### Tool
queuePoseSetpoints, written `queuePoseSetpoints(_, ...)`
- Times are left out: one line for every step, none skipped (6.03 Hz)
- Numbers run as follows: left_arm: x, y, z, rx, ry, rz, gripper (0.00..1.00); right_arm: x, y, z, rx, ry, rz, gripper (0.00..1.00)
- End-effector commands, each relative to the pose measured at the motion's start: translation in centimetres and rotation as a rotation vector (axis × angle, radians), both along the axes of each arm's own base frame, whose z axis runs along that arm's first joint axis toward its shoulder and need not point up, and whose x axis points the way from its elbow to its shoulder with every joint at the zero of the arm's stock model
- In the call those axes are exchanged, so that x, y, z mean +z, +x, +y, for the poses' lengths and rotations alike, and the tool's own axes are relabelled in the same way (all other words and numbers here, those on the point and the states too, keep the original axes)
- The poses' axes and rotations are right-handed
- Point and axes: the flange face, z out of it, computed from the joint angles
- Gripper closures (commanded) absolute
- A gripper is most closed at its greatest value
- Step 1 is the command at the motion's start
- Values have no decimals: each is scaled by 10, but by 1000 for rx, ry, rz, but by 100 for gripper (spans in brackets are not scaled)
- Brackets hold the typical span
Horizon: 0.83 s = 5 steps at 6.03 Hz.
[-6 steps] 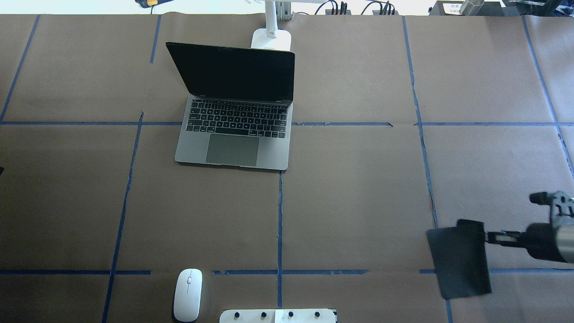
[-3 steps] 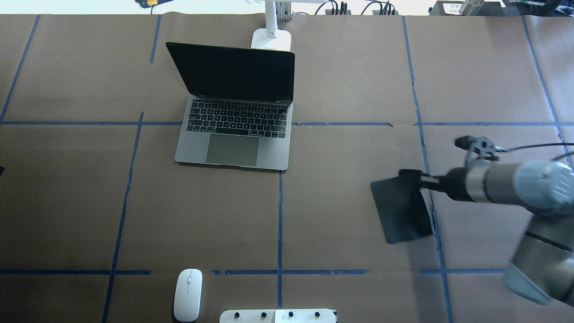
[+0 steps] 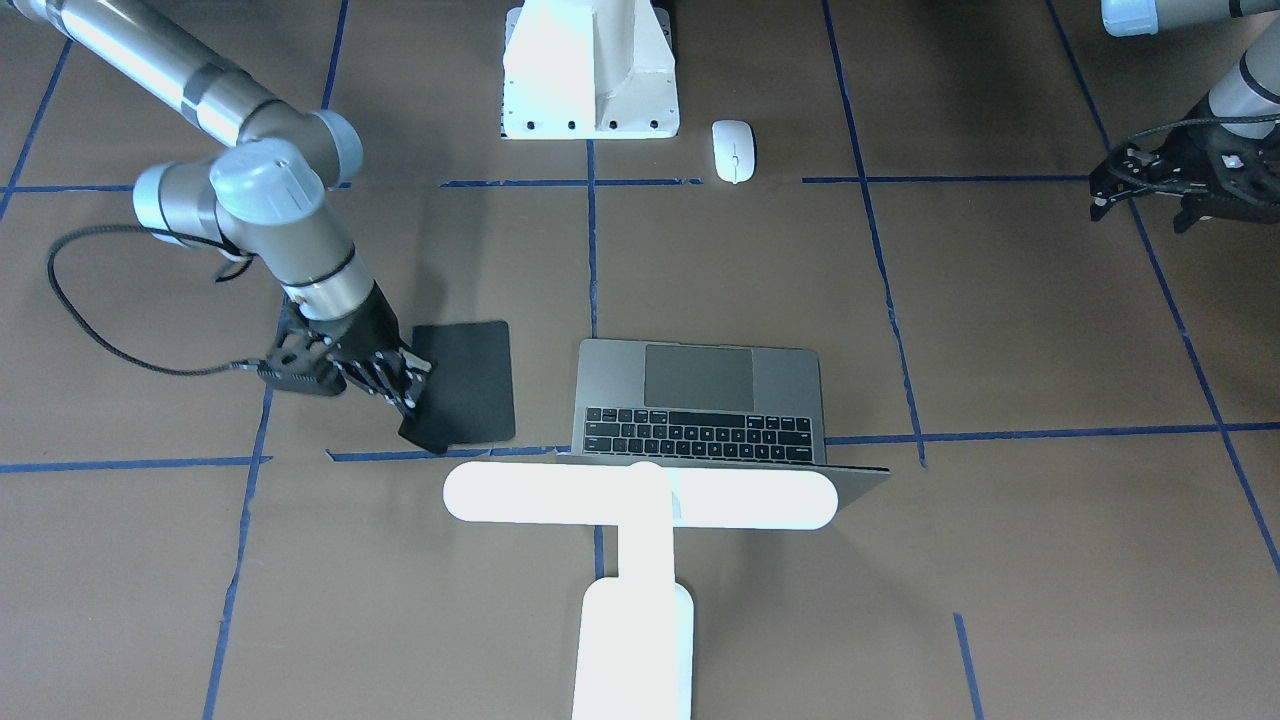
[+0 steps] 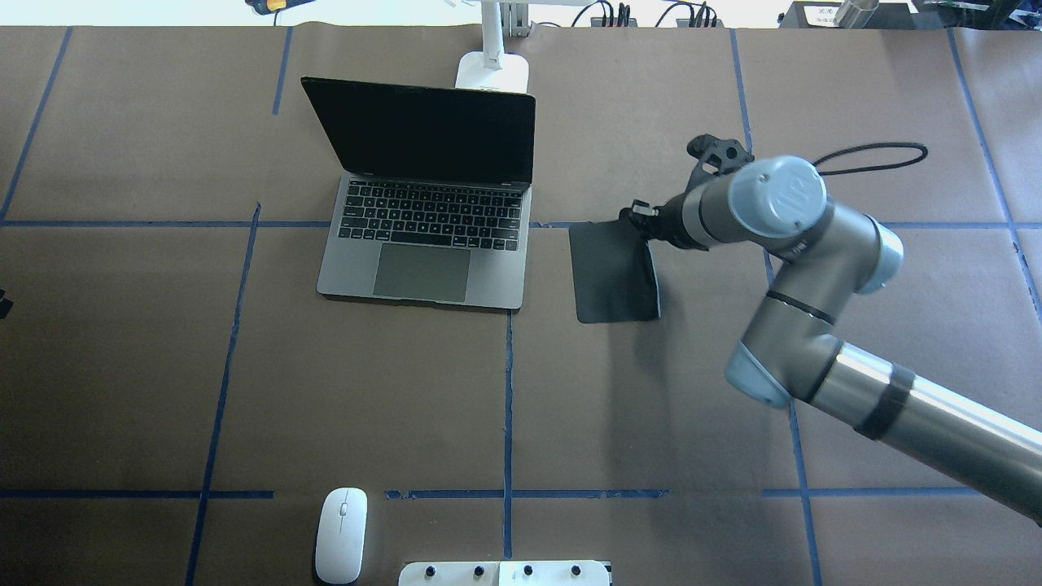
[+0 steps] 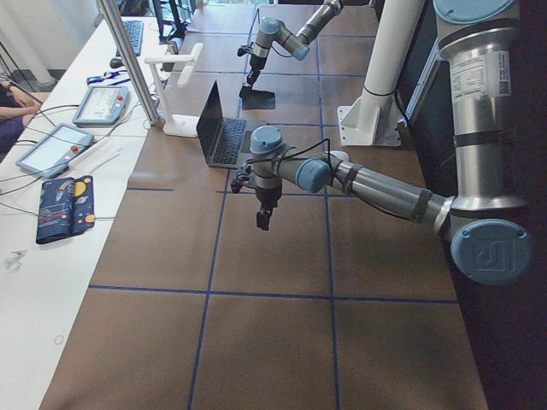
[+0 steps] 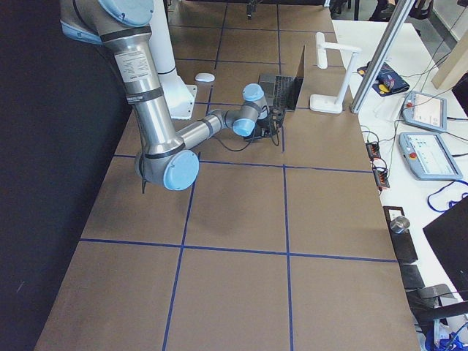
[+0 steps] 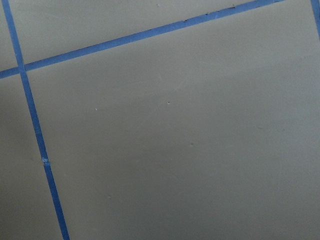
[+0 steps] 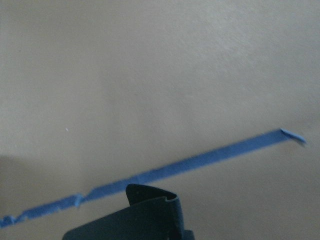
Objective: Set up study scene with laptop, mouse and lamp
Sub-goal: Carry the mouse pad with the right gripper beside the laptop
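The laptop stands open at the table's far middle, screen dark. Behind its lid stands the white lamp, whose base is by the far edge. The white mouse lies at the near edge, left of centre. My right gripper is shut on the far right corner of a black mat, just right of the laptop. The mat's curled edge shows in the right wrist view. I cannot tell whether the mat rests flat. My left gripper hangs open over bare paper, far left.
A white bolted pedestal sits at the near edge beside the mouse. Blue tape lines divide the brown paper. The right arm's cable loops above the table. A side bench with tablets runs past the lamp.
My right arm has carried the black mat from the near right of the table leftward and away, up to the laptop's right side. Laptop, mouse and lamp have not moved.
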Motion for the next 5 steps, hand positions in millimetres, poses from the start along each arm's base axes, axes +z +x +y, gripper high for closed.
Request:
queuePoseSetpoints(0, 1, 0, 2, -1, 0, 0, -21, -20, -52, 92, -93, -17, 100)
queuePoseSetpoints(1, 1, -1, 2, -1, 0, 0, -26, -22, -54, 100, -99, -28, 100)
queuePoseSetpoints(-1, 2, -2, 3, 2, 1, 0, -29, -23, -52, 96, -95, -31, 43)
queuePoseSetpoints(-10, 5, -6, 5, 21, 8, 0, -32, -29, -43, 63, -84, -26, 0)
queuePoseSetpoints(-38, 13, -21, 3, 90, 37, 0, -30, -23, -44, -48, -70, 21, 0)
